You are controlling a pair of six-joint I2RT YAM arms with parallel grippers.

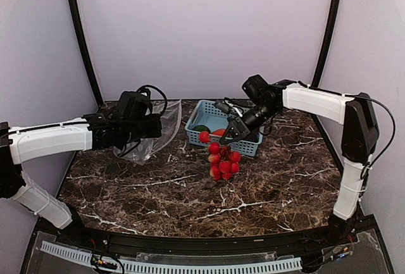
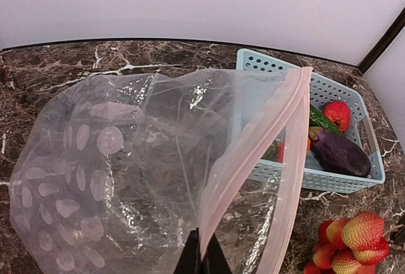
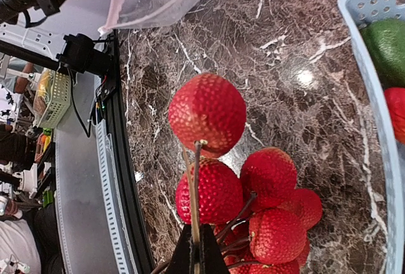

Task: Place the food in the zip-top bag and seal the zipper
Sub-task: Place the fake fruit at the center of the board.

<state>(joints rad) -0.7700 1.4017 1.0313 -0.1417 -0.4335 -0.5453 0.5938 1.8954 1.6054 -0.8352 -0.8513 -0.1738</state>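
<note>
My right gripper (image 3: 197,256) is shut on the thin stem of the cluster of red-yellow balls (image 3: 253,198), which hangs above the table in front of the basket (image 1: 223,160). My left gripper (image 2: 202,256) is shut on the pink zipper strip (image 2: 253,154) of the clear dotted zip-top bag (image 2: 120,166), holding its mouth up at the table's left (image 1: 152,131). In the light blue basket (image 2: 329,179) lie a purple eggplant (image 2: 338,150), a red strawberry (image 2: 336,114) and a green pepper (image 3: 387,46). The bag's mouth gapes toward the basket.
The light blue lattice basket (image 1: 201,108) stands at the back middle of the dark marble table (image 1: 190,198). Black frame posts rise at the back corners. The table's near edge carries a black rail (image 3: 120,179).
</note>
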